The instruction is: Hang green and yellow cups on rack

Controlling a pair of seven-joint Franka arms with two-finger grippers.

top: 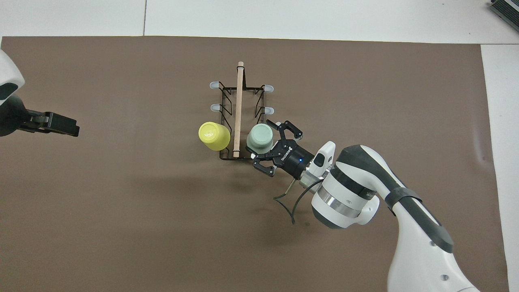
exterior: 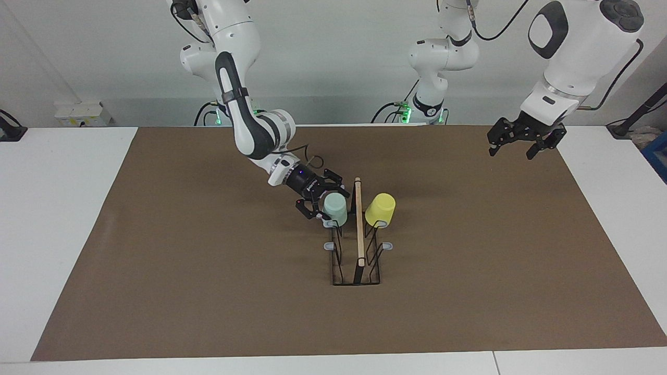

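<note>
Green cup (exterior: 334, 205), pale mint, tapered and handleless, sits mouth-down on the rack (exterior: 356, 245) prong nearest the robots on the right arm's side; yellow cup (exterior: 380, 209), same size and shape, hangs tilted on the matching prong across the wooden bar (exterior: 358, 219). Facing view: rack is black wire, grey-tipped prongs, at table centre on a brown mat (exterior: 208, 271) over a white table (exterior: 52, 219), pale wall at 12 o'clock. Right gripper (exterior: 319, 202) at the green cup's 10 to 11 o'clock, fingers spread apart to either side of the cup, whether they touch it not discernible. Left gripper (exterior: 521, 143) hangs over the mat edge at 2 o'clock from the rack, jaws released, holding nothing; that arm waits. Overhead view: green cup (top: 259, 138) shows its closed base upward, at 3 o'clock of the bar (top: 238, 109); yellow cup (top: 214, 136) at 9 o'clock of it. Rack (top: 227, 101) has four free prongs farther from the robots. Right gripper (top: 277, 148) at the green cup's 4 o'clock, fingers wide. Left gripper (top: 61, 124) is cut off by the frame edge; prongs under both cups are hidden.
</note>
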